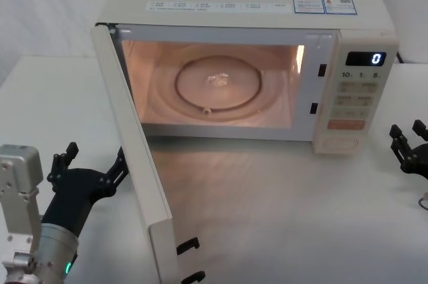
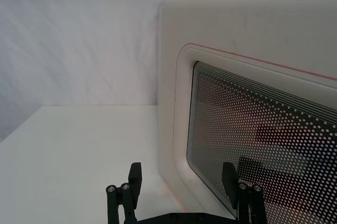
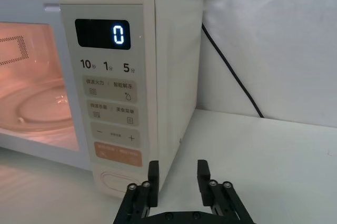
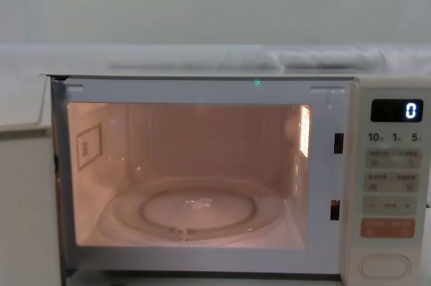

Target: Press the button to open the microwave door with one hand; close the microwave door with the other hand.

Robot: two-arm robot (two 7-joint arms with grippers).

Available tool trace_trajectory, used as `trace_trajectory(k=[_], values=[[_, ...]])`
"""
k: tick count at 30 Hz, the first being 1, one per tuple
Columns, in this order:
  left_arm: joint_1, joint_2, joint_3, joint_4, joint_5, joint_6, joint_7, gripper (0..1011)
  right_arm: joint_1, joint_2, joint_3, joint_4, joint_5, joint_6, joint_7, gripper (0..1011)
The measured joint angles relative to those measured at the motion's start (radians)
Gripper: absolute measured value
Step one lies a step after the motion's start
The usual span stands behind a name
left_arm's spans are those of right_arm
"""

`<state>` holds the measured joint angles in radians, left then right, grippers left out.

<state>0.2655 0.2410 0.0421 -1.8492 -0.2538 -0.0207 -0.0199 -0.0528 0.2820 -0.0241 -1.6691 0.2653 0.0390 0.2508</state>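
Both grippers, left gripper [image 1: 90,167] and right gripper [image 1: 408,147], have fingers spread and hold nothing; the microwave door [image 1: 137,164] is open, so closing it is left.

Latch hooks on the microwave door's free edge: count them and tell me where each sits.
2. Both black latch hooks jut from the open microwave door at its free edge: the upper hook, and the lower hook just beneath it. More may be out of frame.

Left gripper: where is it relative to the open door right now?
In the head view the left gripper is low on the left, open, at the outer face of the swung-open door; the left wrist view shows its fingers at the window.
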Motion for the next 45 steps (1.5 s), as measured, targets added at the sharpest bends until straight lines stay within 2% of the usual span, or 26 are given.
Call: trace_trajectory(k=[3, 4, 5, 7, 10, 11, 13, 17, 20, 45], values=[[0.000, 0.000, 0.000, 0.000, 0.000, 0.000, 0.000, 1001, 0.000, 0.000, 0.000, 0.000, -0.001, 0.000, 0.000, 506], [0.000, 0.000, 0.000, 0.000, 0.000, 0.000, 0.000, 1001, 0.000, 0.000, 0.000, 0.000, -0.001, 0.000, -0.001, 567], [0.000, 0.000, 0.000, 0.000, 0.000, 0.000, 0.000, 1001, 0.000, 0.000, 0.000, 0.000, -0.001, 0.000, -0.001, 567], [0.000, 0.000, 0.000, 0.000, 0.000, 0.000, 0.000, 1001, -0.001, -0.001, 0.000, -0.001, -0.001, 0.000, -0.001, 668], [0.000, 0.000, 0.000, 0.000, 0.000, 0.000, 0.000, 1001, -0.001, -0.001, 0.000, -0.001, -0.001, 0.000, -0.001, 730], [0.000, 0.000, 0.000, 0.000, 0.000, 0.000, 0.000, 1001, -0.001, -0.001, 0.000, -0.001, -0.001, 0.000, -0.001, 786], [0.000, 0.000, 0.000, 0.000, 0.000, 0.000, 0.000, 1001, -0.001, -0.001, 0.000, -0.001, -0.002, 0.000, -0.001, 822], [0.000, 0.000, 0.000, 0.000, 0.000, 0.000, 0.000, 1001, -0.001, -0.001, 0.000, -0.001, -0.002, 0.000, -0.002, 961], [0.000, 0.000, 0.000, 0.000, 0.000, 0.000, 0.000, 1001, -0.001, -0.001, 0.000, -0.001, -0.002, 0.000, -0.002, 1002], [0.000, 0.000, 0.000, 0.000, 0.000, 0.000, 0.000, 1001, -0.001, -0.001, 0.000, -0.001, -0.002, 0.000, -0.002, 1002]])
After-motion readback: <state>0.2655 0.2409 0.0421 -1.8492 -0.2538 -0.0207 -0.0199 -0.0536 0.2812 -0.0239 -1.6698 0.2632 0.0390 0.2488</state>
